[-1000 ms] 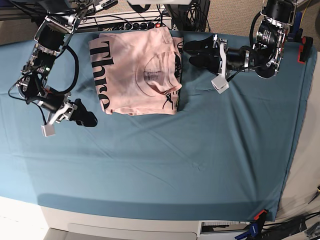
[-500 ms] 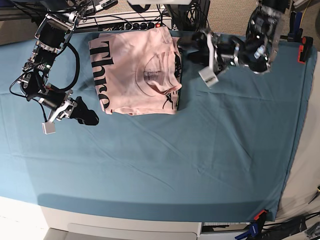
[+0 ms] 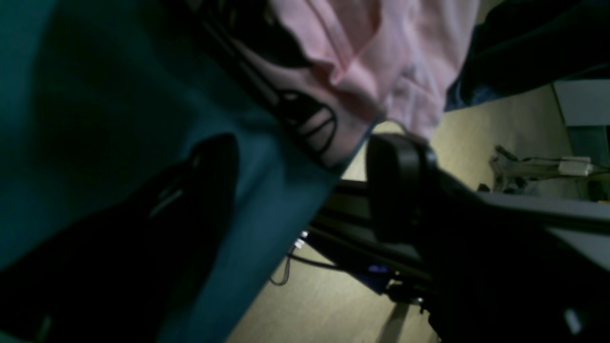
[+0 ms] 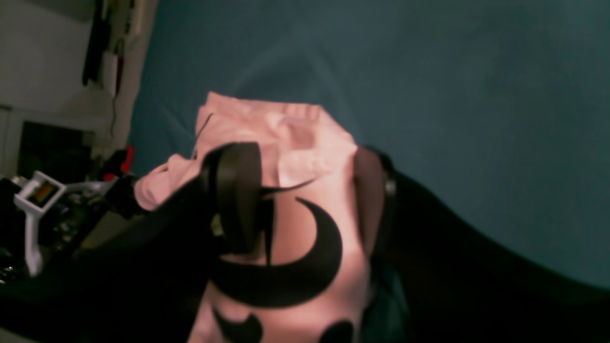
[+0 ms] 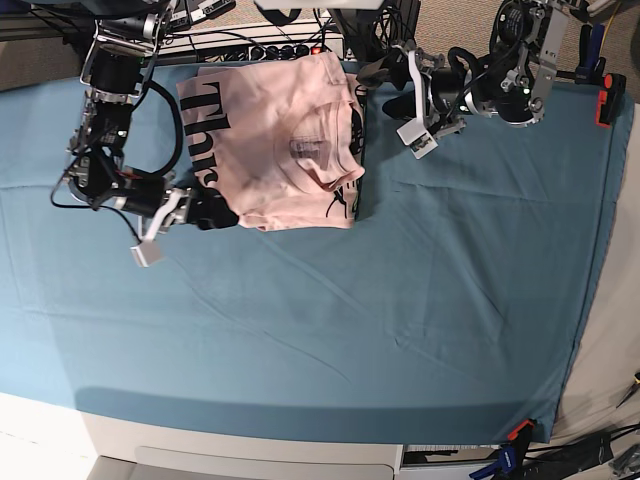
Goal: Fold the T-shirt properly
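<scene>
The pale pink T-shirt [image 5: 280, 140] lies folded at the table's far middle, black lettering facing up. My right gripper [image 5: 212, 212] is at its near left corner. In the right wrist view, this gripper [image 4: 305, 205] is open, its fingers [image 4: 236, 200] standing either side of the printed fabric [image 4: 305, 143]. My left gripper [image 5: 385, 88] hovers open by the shirt's far right corner. In the left wrist view, the left gripper [image 3: 302, 190] has one finger over the cloth and one past the table edge, with the shirt's corner [image 3: 362, 62] just ahead.
A teal cloth [image 5: 400, 300] covers the table. A power strip with cables [image 5: 270, 48] runs behind the far edge. A red clamp [image 5: 606, 100] holds the cloth at the right edge, and another clamp [image 5: 517, 432] at the near right corner.
My right gripper has moved right, from open cloth onto the shirt's near left corner. The left gripper has swung toward the table's far edge beside the shirt's far right corner.
</scene>
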Robot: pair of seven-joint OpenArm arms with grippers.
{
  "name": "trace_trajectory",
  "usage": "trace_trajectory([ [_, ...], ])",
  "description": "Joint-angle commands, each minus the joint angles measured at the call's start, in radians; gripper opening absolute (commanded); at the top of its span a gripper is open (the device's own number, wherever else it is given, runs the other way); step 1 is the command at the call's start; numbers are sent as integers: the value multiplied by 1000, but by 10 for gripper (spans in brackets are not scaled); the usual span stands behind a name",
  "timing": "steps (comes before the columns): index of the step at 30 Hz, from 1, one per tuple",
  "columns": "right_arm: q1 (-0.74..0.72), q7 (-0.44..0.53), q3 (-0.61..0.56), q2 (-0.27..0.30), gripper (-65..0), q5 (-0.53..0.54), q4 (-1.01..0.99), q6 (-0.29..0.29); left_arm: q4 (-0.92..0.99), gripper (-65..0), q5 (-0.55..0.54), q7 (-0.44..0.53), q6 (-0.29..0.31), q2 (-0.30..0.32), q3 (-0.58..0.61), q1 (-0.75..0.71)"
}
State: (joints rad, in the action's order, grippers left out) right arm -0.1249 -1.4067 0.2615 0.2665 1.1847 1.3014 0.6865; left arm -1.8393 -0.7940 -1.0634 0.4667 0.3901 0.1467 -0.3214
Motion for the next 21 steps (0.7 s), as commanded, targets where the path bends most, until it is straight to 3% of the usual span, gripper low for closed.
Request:
trace_trajectory([
  [1, -19, 10, -11, 13, -332, 10, 12, 10, 23, -206, 148, -155, -52, 11, 5, -31],
  [8, -19, 10, -23, 14, -338, -4, 12, 10, 23, -206, 148, -155, -52, -19, 5, -31],
  [10, -19, 10, -23, 14, -421, -18, 12, 10, 23, -206, 148, -154, -52, -28, 5, -31],
  [13, -19, 10, -23, 14, -650, -55, 12, 10, 23, -206, 154, -147, -52, -30, 5, -31],
  [21, -19, 10, -23, 13, -650, -60, 12, 9, 23, -206, 200, -139, -79, -42, 5, -35],
])
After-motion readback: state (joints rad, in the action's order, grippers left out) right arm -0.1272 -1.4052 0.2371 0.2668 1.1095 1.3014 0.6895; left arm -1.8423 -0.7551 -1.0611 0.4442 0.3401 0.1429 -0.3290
